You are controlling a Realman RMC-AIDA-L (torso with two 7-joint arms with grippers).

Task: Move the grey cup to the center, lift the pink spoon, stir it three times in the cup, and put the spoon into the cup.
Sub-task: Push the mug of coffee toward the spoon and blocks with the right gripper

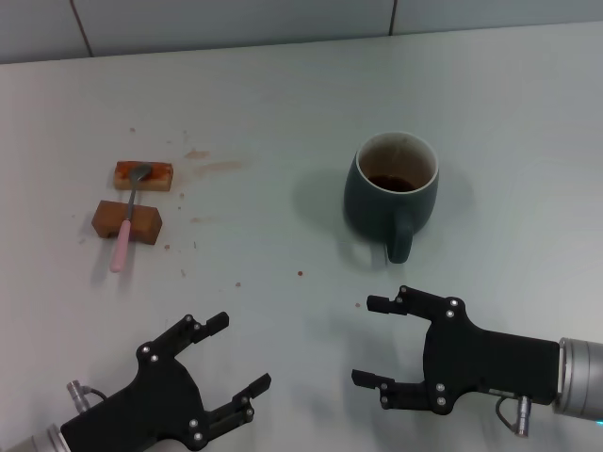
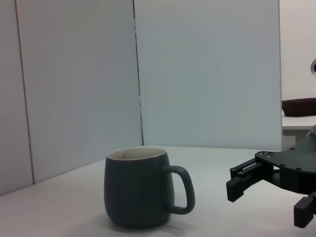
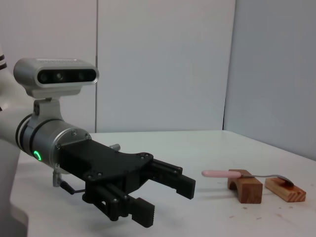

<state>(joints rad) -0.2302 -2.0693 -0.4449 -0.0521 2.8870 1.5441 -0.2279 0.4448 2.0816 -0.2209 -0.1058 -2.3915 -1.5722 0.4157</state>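
Note:
The grey cup (image 1: 396, 188) stands upright right of the table's middle, its handle toward me and brown liquid inside. It also shows in the left wrist view (image 2: 138, 187). The pink spoon (image 1: 123, 233) lies at the left across two brown blocks, its metal bowl on the far one. It also shows in the right wrist view (image 3: 232, 174). My left gripper (image 1: 236, 355) is open and empty at the front left, also seen in the right wrist view (image 3: 170, 200). My right gripper (image 1: 369, 341) is open and empty in front of the cup, also seen in the left wrist view (image 2: 269, 201).
The two brown blocks (image 1: 127, 219) (image 1: 143, 175) hold the spoon off the white table (image 1: 283, 113). Small brown stains (image 1: 215, 168) mark the table near the blocks. A wall runs along the table's far edge.

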